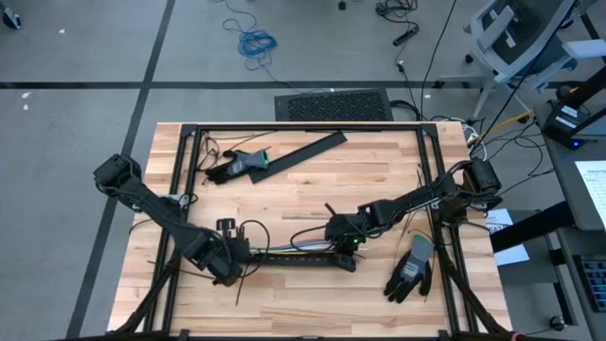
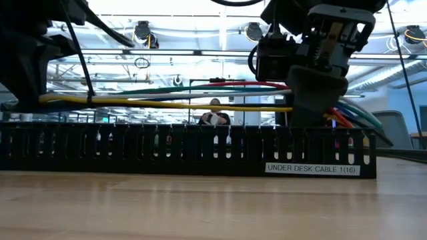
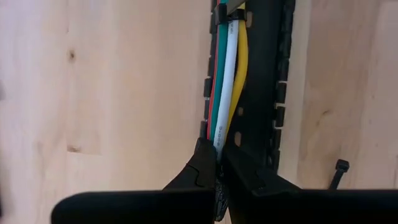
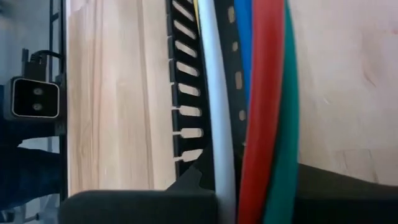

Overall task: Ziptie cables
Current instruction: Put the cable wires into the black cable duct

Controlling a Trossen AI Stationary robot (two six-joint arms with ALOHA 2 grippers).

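The left gripper is pinched narrow on one end of the cables; the right gripper is clamped tight on the other end. The bundle runs lengthwise left to right over the slotted black cable tray, probably just above it, a little forward of the table's middle.

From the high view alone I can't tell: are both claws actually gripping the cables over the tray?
Observer: The left wrist view shows the left claw shut on the cables, over the tray.
Operator: And the right?
Observer: In the low view the right claw is shut on them too, near the tray's labelled end.
Operator: What does the label say?
Observer: The label reads UNDER DESK CABLE 1(16).
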